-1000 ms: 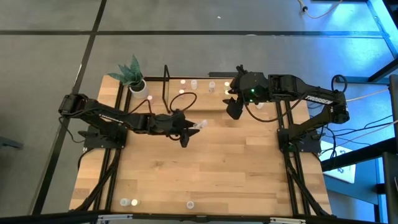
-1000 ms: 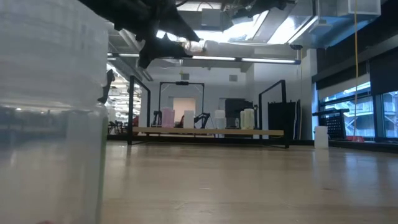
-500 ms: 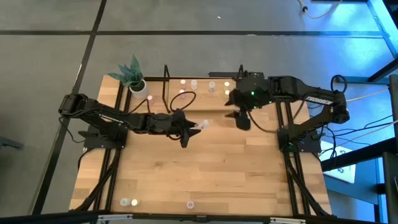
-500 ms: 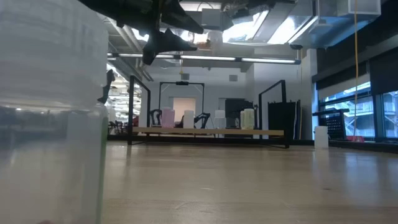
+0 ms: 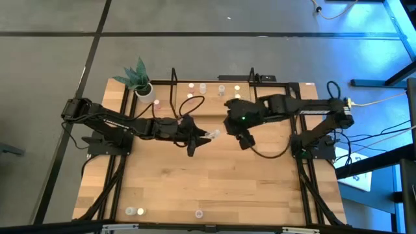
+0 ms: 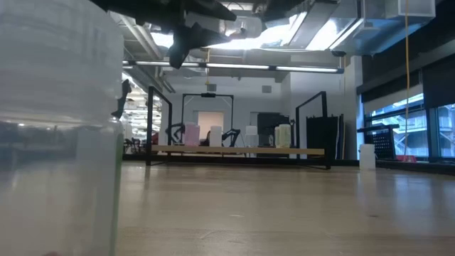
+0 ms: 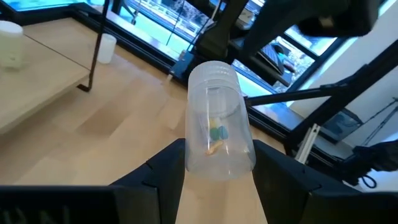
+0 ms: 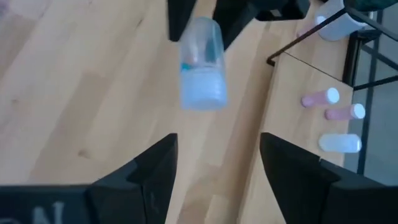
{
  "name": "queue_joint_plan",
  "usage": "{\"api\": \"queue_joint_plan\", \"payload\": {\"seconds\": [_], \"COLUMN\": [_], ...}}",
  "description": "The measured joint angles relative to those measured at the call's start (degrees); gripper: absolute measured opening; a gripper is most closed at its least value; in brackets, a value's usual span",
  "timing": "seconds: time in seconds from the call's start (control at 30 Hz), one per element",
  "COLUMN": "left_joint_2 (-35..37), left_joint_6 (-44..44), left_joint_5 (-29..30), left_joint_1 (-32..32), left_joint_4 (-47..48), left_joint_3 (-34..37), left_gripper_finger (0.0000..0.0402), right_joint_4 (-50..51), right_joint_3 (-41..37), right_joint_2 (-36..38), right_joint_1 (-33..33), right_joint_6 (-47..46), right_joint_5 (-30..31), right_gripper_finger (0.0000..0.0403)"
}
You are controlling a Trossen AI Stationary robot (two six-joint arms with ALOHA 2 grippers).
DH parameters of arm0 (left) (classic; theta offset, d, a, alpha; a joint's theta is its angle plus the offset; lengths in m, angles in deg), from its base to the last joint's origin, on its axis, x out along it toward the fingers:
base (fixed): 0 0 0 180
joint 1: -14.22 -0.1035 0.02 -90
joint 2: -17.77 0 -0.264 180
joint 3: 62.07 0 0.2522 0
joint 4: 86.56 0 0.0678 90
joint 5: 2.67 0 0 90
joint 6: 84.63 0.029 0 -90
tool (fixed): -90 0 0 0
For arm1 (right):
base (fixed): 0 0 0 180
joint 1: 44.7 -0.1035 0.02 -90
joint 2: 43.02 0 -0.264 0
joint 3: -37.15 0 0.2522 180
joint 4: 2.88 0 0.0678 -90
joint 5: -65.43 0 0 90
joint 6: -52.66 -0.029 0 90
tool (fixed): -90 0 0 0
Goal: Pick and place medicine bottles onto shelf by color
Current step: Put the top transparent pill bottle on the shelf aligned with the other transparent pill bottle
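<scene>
The left gripper is over the middle of the big light-wood table and squeezes a small clear plastic bottle with a whitish cap between its two dark fingers. The bottle sticks out past the fingertips, and small blue and yellow bits show inside it. In the high view this bottle is up off the table, between the two arms. The right gripper hangs just beside it, on the far side of the bottle, with its fingers wide apart and nothing between them; the capped end of the bottle points toward it. At the back edge of the table stands the low light-wood shelf with thin black rods. More small bottles stand on it, two with pink bodies, two whitish and two yellowish. A white pot with a green plant sits at the back left corner. Three more tiny bottles stand near the front edge of the table.
</scene>
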Motion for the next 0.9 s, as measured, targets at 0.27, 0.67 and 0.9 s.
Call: {"api": "queue_joint_plan", "payload": {"seconds": [0.27, 0.67, 0.9], "left_joint_2": [0.0, 0.0, 0.0], "left_joint_6": [-0.4, -0.6, -0.6], "left_joint_5": [-1.3, -1.3, -1.3], "left_joint_1": [0.2, 0.2, 0.2], "left_joint_4": [-0.6, -1.9, -2.1], "left_joint_3": [0.0, 0.0, 0.0], "left_gripper_finger": [0.0168, 0.0168, 0.0168], "right_joint_4": [-2.6, -5.5, -5.5], "right_joint_3": [0.0, -0.1, -0.1], "right_joint_2": [-2.8, -4.4, -4.7], "right_joint_1": [-0.2, -0.5, -0.6], "right_joint_6": [0.1, 0.1, 0.0], "right_joint_5": [-1.1, -2.2, -3.0], "right_gripper_finger": [0.0229, 0.0229, 0.0229]}}
